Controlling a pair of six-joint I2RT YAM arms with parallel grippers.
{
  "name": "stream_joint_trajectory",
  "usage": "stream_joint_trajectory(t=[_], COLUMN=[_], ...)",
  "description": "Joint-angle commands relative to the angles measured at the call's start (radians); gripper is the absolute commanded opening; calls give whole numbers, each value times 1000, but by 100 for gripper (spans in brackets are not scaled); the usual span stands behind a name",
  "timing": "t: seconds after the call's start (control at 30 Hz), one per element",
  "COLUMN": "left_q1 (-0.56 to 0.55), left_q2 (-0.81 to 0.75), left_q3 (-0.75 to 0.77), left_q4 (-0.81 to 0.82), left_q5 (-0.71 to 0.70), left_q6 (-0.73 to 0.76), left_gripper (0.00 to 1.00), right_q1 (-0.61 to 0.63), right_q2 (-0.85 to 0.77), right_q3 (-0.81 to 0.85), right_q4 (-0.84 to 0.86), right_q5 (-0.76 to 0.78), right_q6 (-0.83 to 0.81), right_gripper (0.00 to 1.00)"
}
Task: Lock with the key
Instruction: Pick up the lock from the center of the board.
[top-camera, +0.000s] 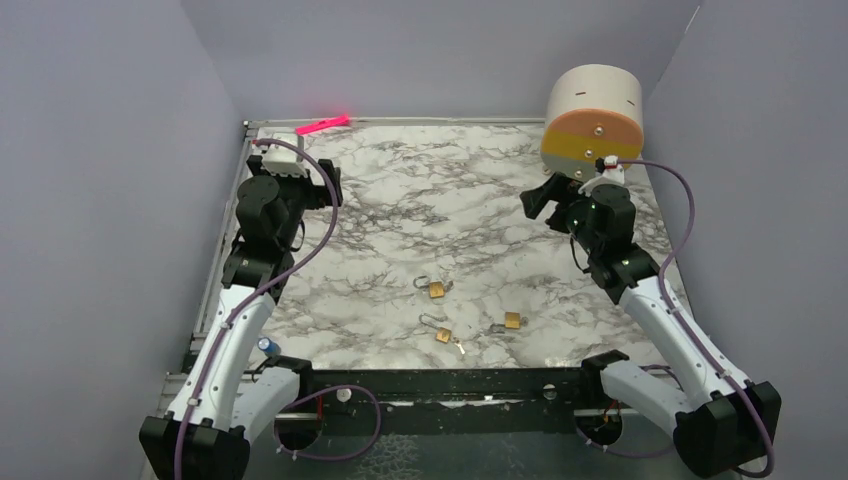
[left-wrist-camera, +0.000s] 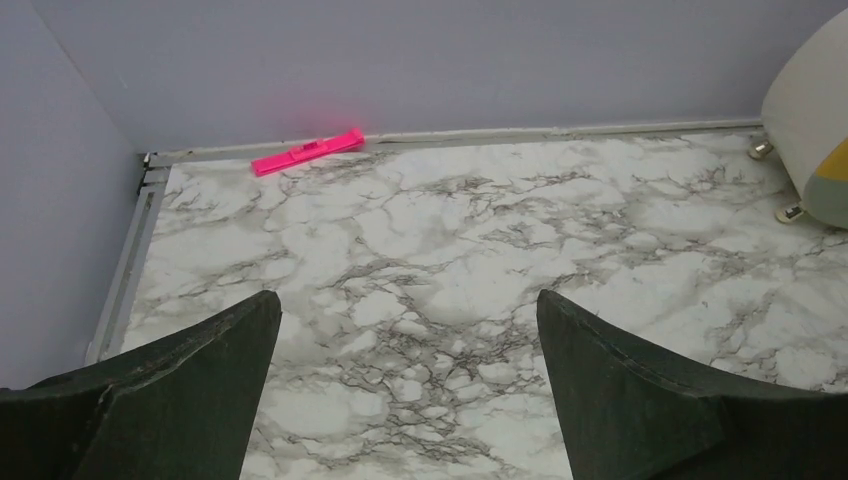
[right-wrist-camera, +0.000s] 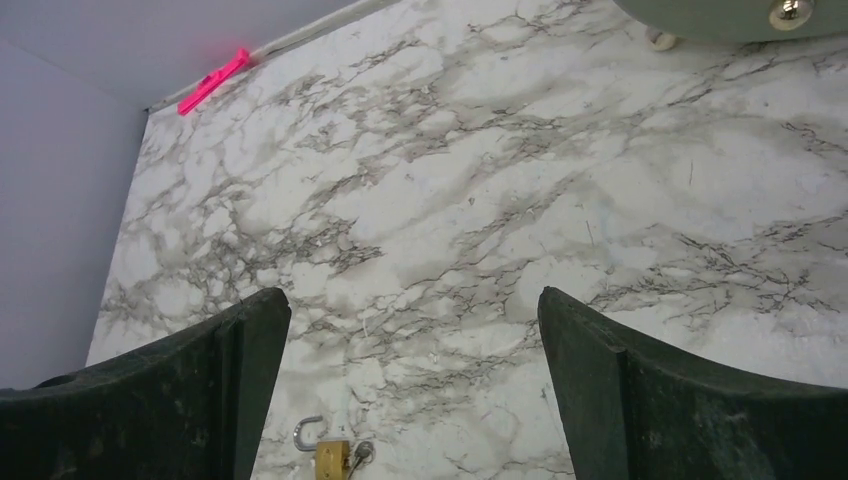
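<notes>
Three small brass padlocks lie on the marble table near its front: one (top-camera: 436, 289) with its shackle open, one (top-camera: 441, 334) and one (top-camera: 511, 321). The tiny silver key (top-camera: 459, 347) lies loose just right of the front padlock. My left gripper (top-camera: 335, 186) is open and empty, raised at the back left, far from the locks; its wrist view (left-wrist-camera: 408, 305) shows only bare marble between the fingers. My right gripper (top-camera: 533, 200) is open and empty at the back right. The right wrist view (right-wrist-camera: 413, 300) shows one padlock (right-wrist-camera: 330, 457) at the bottom edge with a small silver piece (right-wrist-camera: 360, 450) against it.
A pink flat tool (top-camera: 322, 125) lies at the back left corner, also in the left wrist view (left-wrist-camera: 306, 151). A white, yellow and orange cylinder (top-camera: 592, 120) stands on small feet at the back right, close behind my right arm. Grey walls enclose the table.
</notes>
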Motion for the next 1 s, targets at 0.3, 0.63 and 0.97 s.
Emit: stream_joint_trajectory(t=[0.3,0.63,0.97], left_q1=[-66,-139,134], left_q2=[118,211,252], left_q3=[175,237,140], left_q4=[-77,-225,-178], left_q5=[630,301,342], left_q6=[-5,92,-125], left_gripper=[99,99,99], right_q1=[18,499,707], right_q2=[79,256,261], right_q3=[6,125,91], right_q4=[-4,-166,-186], right_q5=[-107,318,102], right_q6=[-140,-304,-277], right_gripper=[100,100,100])
